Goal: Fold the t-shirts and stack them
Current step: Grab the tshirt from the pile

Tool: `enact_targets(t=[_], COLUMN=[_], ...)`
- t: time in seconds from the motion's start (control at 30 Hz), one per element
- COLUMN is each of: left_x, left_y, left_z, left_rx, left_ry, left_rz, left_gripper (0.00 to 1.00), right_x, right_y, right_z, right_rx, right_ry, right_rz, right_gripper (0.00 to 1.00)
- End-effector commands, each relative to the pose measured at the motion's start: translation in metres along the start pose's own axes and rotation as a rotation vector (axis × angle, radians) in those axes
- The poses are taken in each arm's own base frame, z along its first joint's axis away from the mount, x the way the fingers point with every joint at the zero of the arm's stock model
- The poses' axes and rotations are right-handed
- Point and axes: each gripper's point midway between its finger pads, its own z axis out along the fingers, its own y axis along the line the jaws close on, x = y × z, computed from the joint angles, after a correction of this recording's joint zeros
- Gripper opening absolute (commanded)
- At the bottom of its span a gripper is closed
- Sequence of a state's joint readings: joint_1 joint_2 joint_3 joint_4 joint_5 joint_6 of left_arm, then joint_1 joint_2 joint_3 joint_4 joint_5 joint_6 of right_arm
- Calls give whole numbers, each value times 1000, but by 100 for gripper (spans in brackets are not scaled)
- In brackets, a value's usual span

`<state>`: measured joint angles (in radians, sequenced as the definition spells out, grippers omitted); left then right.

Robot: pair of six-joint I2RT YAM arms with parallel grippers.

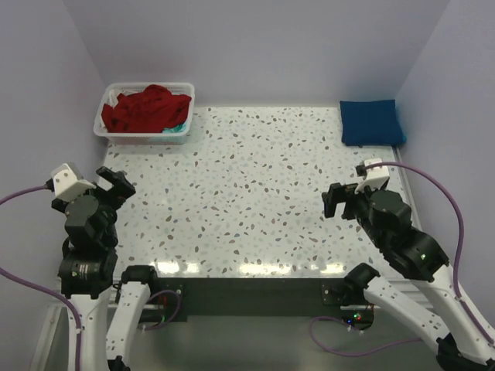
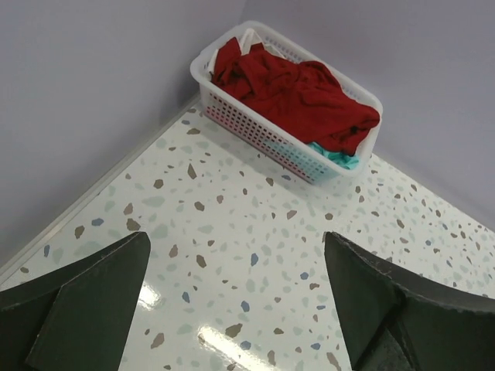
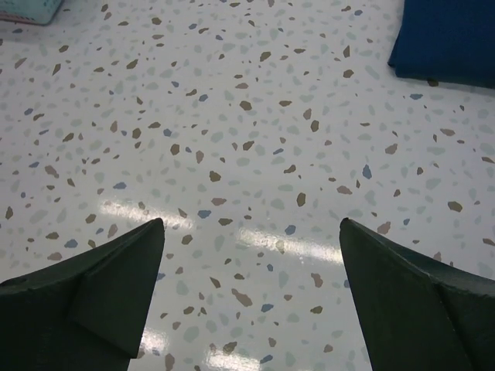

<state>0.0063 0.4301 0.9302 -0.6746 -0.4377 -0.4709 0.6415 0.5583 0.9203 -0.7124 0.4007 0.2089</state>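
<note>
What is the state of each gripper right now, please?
Left gripper: open, holding nothing.
Right gripper: open, holding nothing.

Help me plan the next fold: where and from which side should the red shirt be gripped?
Probably pinch a raised fold atop the red shirt, coming straight down. It lies crumpled, heaped to the rim of the basket, and the walls block a sideways approach. The left gripper, open, is nearer.
</note>
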Motion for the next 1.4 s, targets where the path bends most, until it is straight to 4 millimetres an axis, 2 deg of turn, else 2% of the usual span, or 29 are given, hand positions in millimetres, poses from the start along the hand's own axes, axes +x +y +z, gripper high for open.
enact_targets(t=[0.0,0.13,0.23,0.27,0.33,0.37,0.43,0.47,0.53,0.57,0.63,0.67,0.8,0.83,0.87,0.93,0.97,1.1,1.13,1.2,1.23,1.37], left_x=[6,15,23,28,26,28,25,32,33,35,33,40,41,55,43,41,47,54,65,62,67,86], left_y=[-8,-18,-35,-42,-53,-61,-72,-79,-85,-93,-98,-101,-97,-93,-98,-93,-94,-81,-76,-69,-66,-54], left_z=[6,25,48,63,78,94,115,132,154,175,201,221,279,298,308,328,343,376,386,397,401,426], left_rx=[16,14,25,24,26,21,27,17,18,22,36,27,-5,-24,-17,-36,-43,-101,-117,-134,-142,-168], left_ry=[51,99,144,169,180,193,183,206,209,209,197,212,206,229,200,184,187,166,177,163,172,190], left_rz=[12,-4,-16,-12,-27,-26,-22,-6,11,9,-11,-10,-45,-46,-59,-72,-74,-83,-79,-90,-90,-91], left_gripper=[100,100,100,100,99,99,98,98,98,98,97,96,95,95,95,94,94,90,90,88,86,80], right_x=[-9,-5,0,2,5,9,11,15,14,16,21,24,32,34,34,35,36,38,35,41,37,44], right_y=[4,6,11,14,17,19,21,24,28,31,36,38,44,48,49,53,53,55,57,60,61,63], right_z=[-1,-1,2,6,10,17,23,30,35,37,45,48,61,67,70,76,79,89,90,94,96,100], right_rx=[-24,-40,-57,-63,-70,-62,-52,-48,-48,-59,-62,-65,-53,-52,-47,-45,-38,-20,-27,-26,-27,-15], right_ry=[-48,-44,-25,-10,16,47,67,94,112,124,160,174,228,249,257,280,288,314,312,346,345,385], right_rz=[18,16,19,11,2,-7,-5,-14,-6,-2,-8,-6,11,12,11,5,3,-2,-1,-10,-10,-5], right_gripper=[98,98,98,98,98,98,98,99,98,98,98,98,98,98,98,98,98,98,98,98,98,98])
